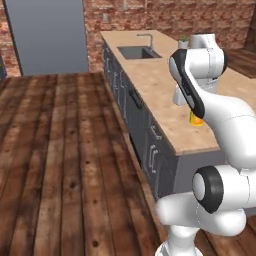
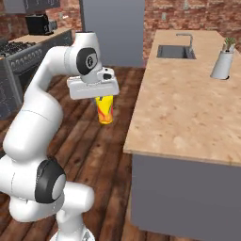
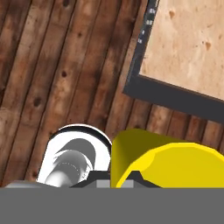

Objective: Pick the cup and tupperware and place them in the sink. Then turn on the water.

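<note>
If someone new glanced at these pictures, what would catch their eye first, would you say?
Probably the yellow cup, held in the shut gripper above the wooden floor, beside the counter's near end. Next, the dark sink with its faucet at the counter's far end.

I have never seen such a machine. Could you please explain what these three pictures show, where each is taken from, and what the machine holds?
It is a white robot arm on a driving base in a rendered kitchen. Two pictures come from cameras on the base, behind the arm on its left and right. The third looks along the hand toward the wooden floor. The hand is shut on the cup, yellow with an orange band, lifted in the air. In the right base view it hangs beside the counter, over the floor. On the counter, further away, are the sink with its faucet and a pale paper-towel roll with a potted plant behind it.
</note>
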